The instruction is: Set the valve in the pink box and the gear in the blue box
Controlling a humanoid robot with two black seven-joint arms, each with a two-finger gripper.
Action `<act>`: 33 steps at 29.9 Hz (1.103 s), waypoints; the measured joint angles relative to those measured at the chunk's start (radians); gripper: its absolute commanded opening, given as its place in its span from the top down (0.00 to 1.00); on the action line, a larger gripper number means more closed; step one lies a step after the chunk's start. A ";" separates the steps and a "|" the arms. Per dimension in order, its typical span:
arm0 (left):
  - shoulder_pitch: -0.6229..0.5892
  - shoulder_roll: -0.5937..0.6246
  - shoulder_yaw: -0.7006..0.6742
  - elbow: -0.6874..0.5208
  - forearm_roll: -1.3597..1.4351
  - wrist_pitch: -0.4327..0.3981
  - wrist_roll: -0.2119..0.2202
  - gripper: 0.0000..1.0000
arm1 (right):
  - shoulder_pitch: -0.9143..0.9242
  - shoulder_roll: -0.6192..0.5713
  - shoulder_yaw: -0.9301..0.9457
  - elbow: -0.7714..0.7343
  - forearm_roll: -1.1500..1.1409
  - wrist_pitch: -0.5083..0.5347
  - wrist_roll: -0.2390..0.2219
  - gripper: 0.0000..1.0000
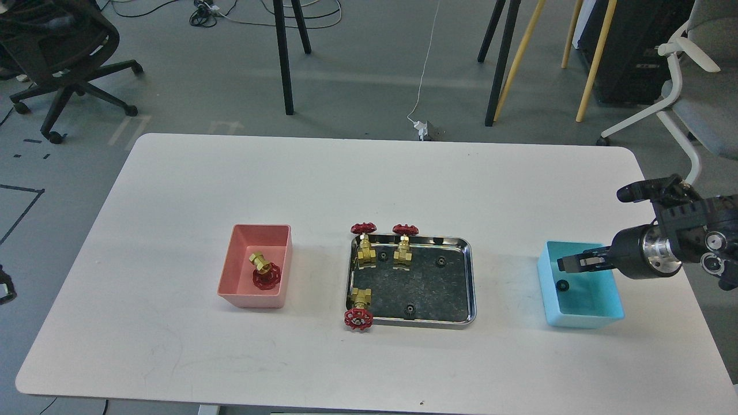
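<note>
The blue box (599,308) stands at the right of the table with one black gear (562,285) lying in its near-left part. My right gripper (564,264) hovers just above that gear over the box's left side, its fingers slightly apart and empty. The pink box (242,300) at the left holds one valve (264,272) lying on its side. Three more valves (364,246) (403,246) (359,311) and several gears (441,262) sit in the steel tray (470,288) at the centre. Only a dark sliver of my left arm (4,286) shows at the left edge.
The white table (369,178) ends close to the right of the blue box. Behind the table are stand legs (284,63), wooden poles (594,57), an office chair (63,57) at the far left and a grey chair (692,86) at the far right.
</note>
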 measured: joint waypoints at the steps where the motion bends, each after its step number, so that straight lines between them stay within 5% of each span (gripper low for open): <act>1: 0.002 0.000 0.001 0.000 0.001 -0.005 0.003 0.05 | 0.000 0.000 0.022 0.001 0.019 0.000 -0.003 0.19; 8: 0.005 0.001 0.035 -0.001 0.012 -0.145 0.081 0.05 | 0.029 0.017 0.232 -0.002 0.192 0.000 -0.018 0.17; 15: 0.032 -0.059 0.052 0.000 0.015 -0.214 0.233 0.05 | 0.039 0.147 0.565 -0.240 0.371 0.000 -0.025 0.17; 25: 0.061 -0.223 0.053 0.092 0.135 -0.214 0.242 0.05 | 0.176 0.426 0.710 -0.700 0.639 -0.023 -0.044 0.17; 33: 0.061 -0.313 0.030 0.177 0.138 -0.191 0.239 0.05 | 0.210 0.582 0.705 -0.844 0.860 -0.337 -0.084 0.18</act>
